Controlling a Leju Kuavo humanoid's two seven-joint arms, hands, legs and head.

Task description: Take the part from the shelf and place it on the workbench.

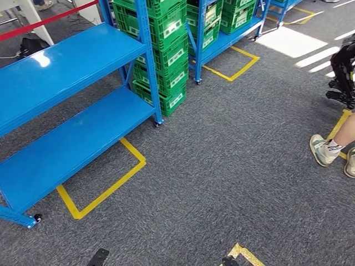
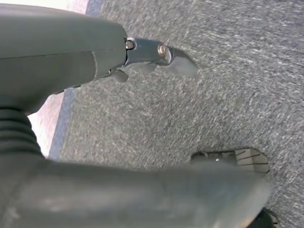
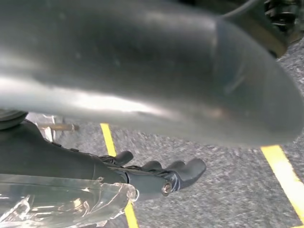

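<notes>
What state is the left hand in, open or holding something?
Open: the left hand holds nothing, its fingers stretched out apart from the thumb above the grey carpet.

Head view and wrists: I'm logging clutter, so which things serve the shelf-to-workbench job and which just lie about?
Job: blue metal shelf rack; clear crinkled plastic wrap beside the right hand, possibly the part.
Lying about: stacked green plastic crates; yellow floor tape; a person's sneakered foot.

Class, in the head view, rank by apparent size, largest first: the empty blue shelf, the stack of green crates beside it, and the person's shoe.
1. Blue shelf
2. Green crates
3. Shoe
</notes>
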